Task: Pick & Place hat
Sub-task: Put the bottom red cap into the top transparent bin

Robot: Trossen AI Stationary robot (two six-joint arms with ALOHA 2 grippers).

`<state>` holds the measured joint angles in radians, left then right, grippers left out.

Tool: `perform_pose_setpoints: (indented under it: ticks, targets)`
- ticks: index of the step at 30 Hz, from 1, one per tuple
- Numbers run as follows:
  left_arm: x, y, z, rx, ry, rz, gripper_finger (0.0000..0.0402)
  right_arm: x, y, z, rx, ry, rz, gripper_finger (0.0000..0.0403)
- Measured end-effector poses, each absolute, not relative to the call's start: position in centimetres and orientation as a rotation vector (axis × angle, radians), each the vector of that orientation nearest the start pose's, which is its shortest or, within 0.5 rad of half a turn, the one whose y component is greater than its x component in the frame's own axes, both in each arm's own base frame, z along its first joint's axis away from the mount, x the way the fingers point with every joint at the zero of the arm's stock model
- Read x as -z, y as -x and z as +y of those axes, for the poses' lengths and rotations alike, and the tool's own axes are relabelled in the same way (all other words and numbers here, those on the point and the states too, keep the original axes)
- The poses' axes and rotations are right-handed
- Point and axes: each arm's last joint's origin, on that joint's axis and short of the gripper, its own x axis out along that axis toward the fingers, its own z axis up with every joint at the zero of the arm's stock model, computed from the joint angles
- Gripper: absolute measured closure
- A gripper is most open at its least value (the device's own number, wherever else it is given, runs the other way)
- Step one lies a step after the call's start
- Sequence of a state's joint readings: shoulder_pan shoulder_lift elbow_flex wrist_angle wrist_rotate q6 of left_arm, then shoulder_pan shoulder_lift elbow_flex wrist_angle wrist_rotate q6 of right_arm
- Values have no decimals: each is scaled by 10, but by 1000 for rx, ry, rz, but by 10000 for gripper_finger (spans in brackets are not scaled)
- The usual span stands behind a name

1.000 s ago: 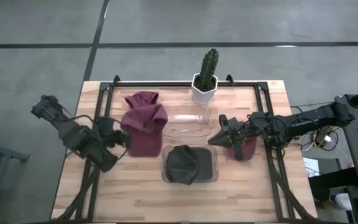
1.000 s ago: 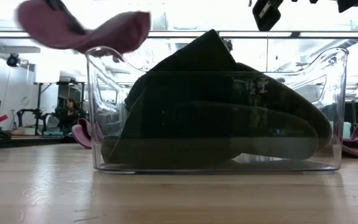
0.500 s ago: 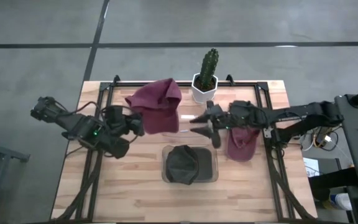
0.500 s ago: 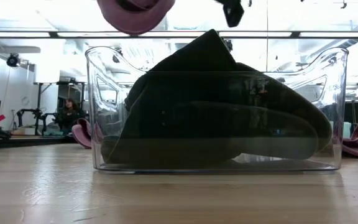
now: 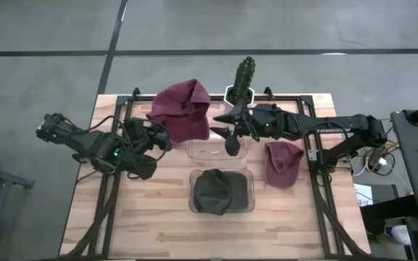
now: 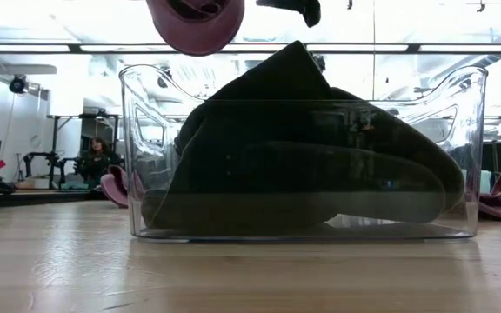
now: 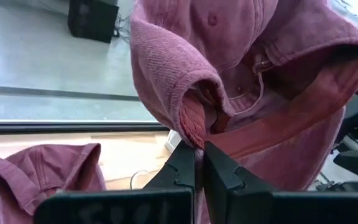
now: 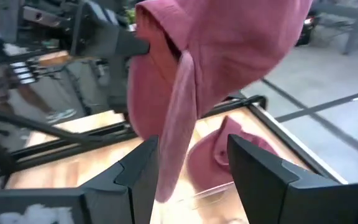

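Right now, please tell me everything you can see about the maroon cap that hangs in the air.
The maroon cap looks like soft, washed cotton, with stitched panels and a top button. It hangs limp and crumpled above the table's far side, beside an empty clear bin. The left gripper is shut on a fold of its fabric. The right gripper is open, with its fingertips close to the cap's hanging edge; I cannot tell whether they touch it.
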<state>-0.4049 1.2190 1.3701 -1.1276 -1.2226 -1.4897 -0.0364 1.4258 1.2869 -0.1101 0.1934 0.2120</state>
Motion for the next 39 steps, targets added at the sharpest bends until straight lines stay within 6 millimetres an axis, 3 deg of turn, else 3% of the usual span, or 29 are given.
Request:
perform_pose_setpoints:
  ticks: [12,39]
  targets:
    - [-384,-200,-55,-1030,597,-27,394,-375,-342,-22,318,-154,210,223]
    - [-386,-204,-47,-1068,560,-46,394,-379,-341,-26,320,-182,198,223]
